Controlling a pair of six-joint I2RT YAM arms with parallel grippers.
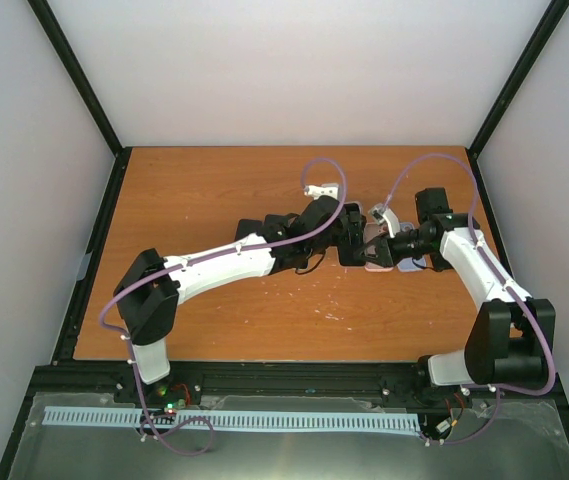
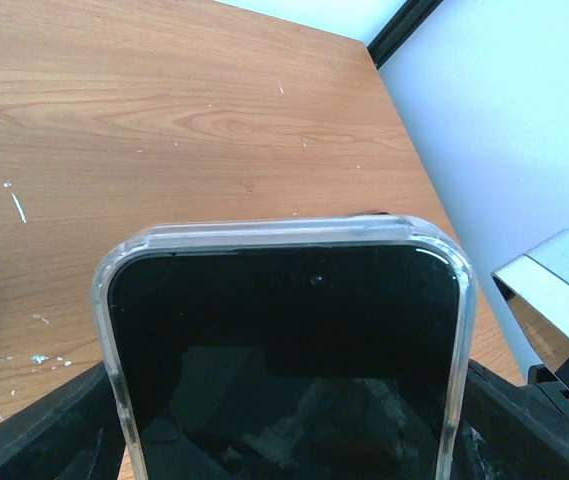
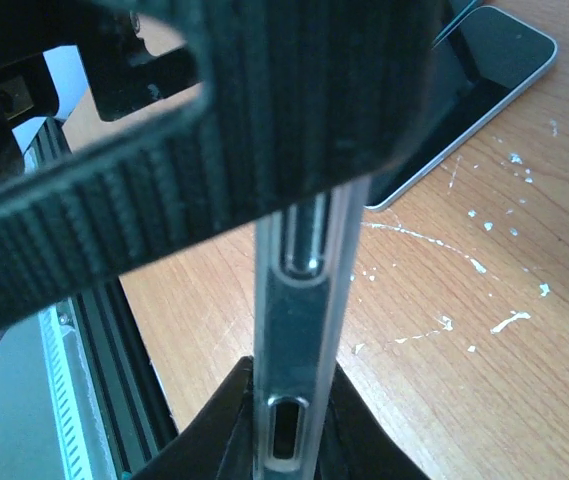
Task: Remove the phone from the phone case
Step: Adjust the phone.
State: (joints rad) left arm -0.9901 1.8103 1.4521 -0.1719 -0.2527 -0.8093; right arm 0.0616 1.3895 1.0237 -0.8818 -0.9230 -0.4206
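From above, the left gripper (image 1: 351,235) and right gripper (image 1: 392,245) met right of the table's (image 1: 214,200) middle, with the phone case (image 1: 374,255) between them. In the left wrist view, fingers (image 2: 44,435) clamped the case's sides with the phone (image 2: 284,350) inside. In the right wrist view, the right fingers (image 3: 219,440) pinched its thin edge, and a second phone (image 3: 484,80) lay flat beyond.

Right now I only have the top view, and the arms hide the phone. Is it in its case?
Observer: Yes. The left wrist view shows the phone seated, with the clear case wrapping its top edge.
Operator: How does the right gripper sit on it?
Observer: The right wrist view shows the case edge-on, and the right gripper is closed across its thin side, one finger on each face.
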